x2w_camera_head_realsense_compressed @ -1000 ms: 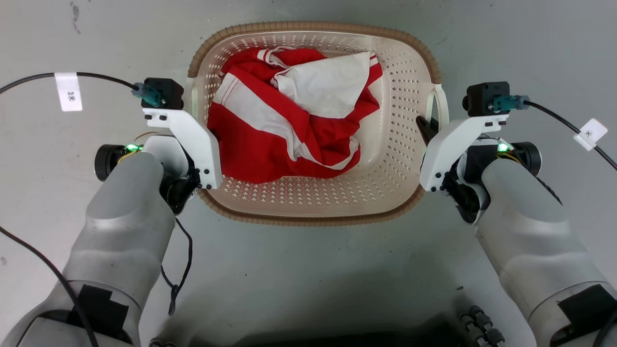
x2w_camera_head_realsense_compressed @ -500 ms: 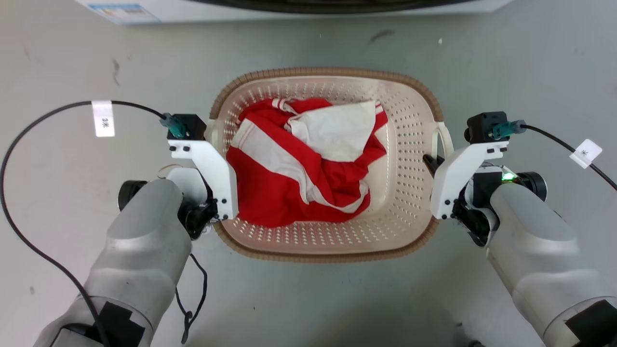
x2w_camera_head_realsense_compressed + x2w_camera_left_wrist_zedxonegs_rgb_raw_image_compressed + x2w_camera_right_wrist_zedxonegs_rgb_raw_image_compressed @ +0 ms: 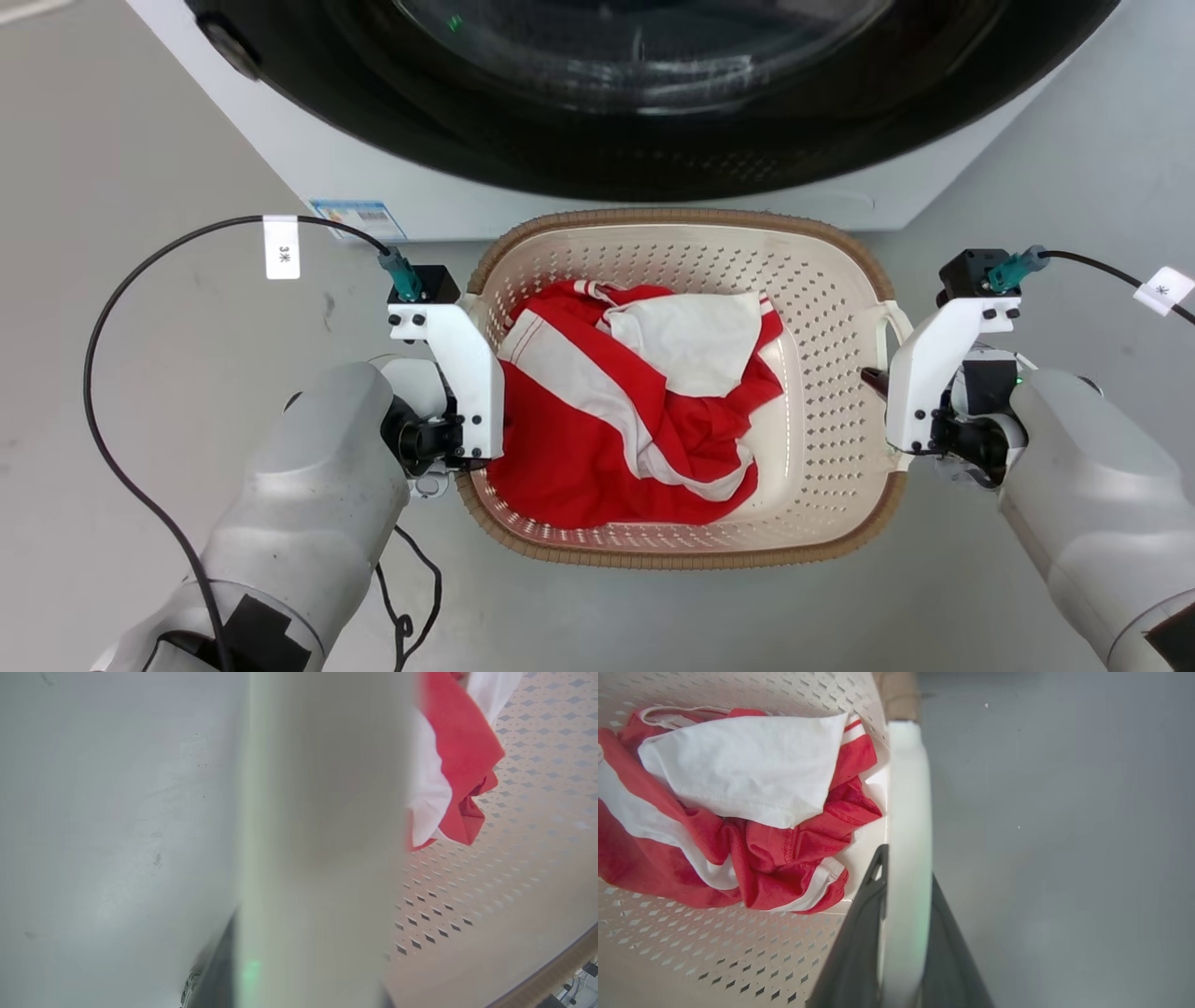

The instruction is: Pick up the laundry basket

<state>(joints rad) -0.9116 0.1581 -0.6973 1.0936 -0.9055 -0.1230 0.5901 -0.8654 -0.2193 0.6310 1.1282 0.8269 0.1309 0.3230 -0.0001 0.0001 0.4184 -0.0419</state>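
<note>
The laundry basket point(image 3: 840, 411), cream with perforated walls and a brown woven rim, sits between my two arms in the head view and holds a red and white garment point(image 3: 635, 420). My left gripper point(image 3: 467, 392) is at the basket's left handle, its fingers hidden under the white camera bracket. In the left wrist view the blurred white handle point(image 3: 322, 835) runs up between the jaws, with one dark finger point(image 3: 219, 961) beside it. My right gripper point(image 3: 906, 863) is shut on the white right handle point(image 3: 908, 788), a dark finger on each side. Its fingertip point(image 3: 873, 378) shows inside the loop.
A front-loading washer point(image 3: 373, 177) with a dark round door point(image 3: 607, 93) stands just beyond the basket's far rim. Black cables with white tags point(image 3: 281, 246) loop off both wrists. Grey floor lies to the left, right and near side.
The whole head picture has shifted down, so the camera moved and the washer has come into view. The basket looks smaller. Both grippers keep their places on the handles.
</note>
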